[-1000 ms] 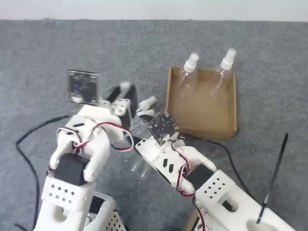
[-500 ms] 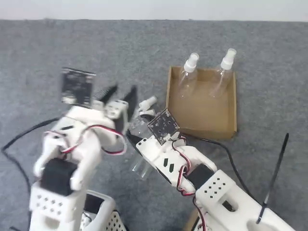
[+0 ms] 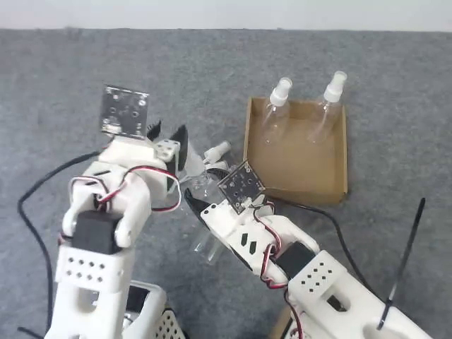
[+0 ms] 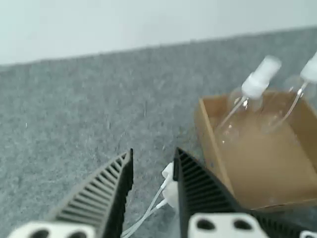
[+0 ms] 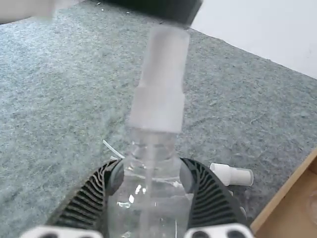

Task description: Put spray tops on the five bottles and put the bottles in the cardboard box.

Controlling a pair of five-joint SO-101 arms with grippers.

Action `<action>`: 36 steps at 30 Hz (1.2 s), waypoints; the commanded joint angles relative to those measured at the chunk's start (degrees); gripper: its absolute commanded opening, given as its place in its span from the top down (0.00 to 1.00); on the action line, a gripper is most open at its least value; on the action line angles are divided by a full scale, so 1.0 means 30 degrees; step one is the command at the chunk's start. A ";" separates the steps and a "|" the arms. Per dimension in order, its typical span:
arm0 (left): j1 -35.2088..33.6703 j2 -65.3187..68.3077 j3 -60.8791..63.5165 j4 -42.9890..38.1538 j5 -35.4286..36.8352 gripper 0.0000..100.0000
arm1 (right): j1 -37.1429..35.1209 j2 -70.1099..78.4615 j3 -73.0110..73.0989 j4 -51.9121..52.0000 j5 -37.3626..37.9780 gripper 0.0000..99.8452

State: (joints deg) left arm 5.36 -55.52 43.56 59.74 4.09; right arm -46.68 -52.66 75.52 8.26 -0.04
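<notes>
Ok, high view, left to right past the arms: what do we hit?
Going right: left gripper → loose spray top → cardboard box left wall → bottle → second bottle → thin black strip.

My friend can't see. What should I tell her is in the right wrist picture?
The right gripper, with black ribbed fingers, clamps a clear plastic bottle with a white spray top at its neck. A second white spray top lies loose on the grey carpet, near a corner of the brown cardboard box.
</notes>
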 commanded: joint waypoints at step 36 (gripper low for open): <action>-0.1172 -1.1282 0.3678 0.2022 -0.1084 0.83 | 0.2623 -0.0161 -0.8147 0.6462 -0.0088 0.99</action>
State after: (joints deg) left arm 2.02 -86.11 51.82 66.24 1.19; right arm -42.02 -52.57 59.87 24.88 -0.13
